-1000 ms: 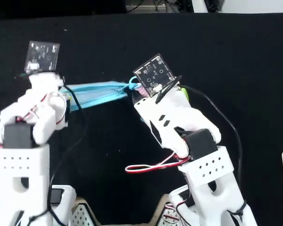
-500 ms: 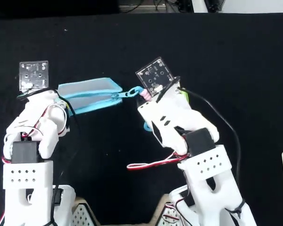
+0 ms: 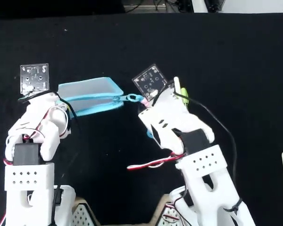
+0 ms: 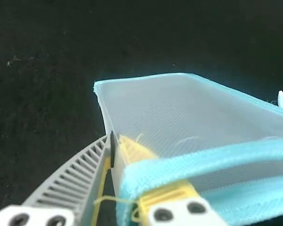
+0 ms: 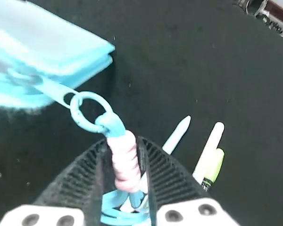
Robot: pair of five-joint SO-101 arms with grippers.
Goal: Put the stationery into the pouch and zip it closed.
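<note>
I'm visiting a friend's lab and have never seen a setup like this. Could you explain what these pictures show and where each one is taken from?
These are two small white robot arms standing side by side at a black table. The overhead picture comes from a fixed camera looking down on both. The other two come from little cameras on each arm's wrist, so you look along that arm's gripping tool.

The left tool is clamped on one end of a pale blue pouch. The right tool pinches the pink zip pull at the pouch's other end.

On the table beside the right arm lie a white pen and a yellow-green marker, both outside the pouch.
</note>
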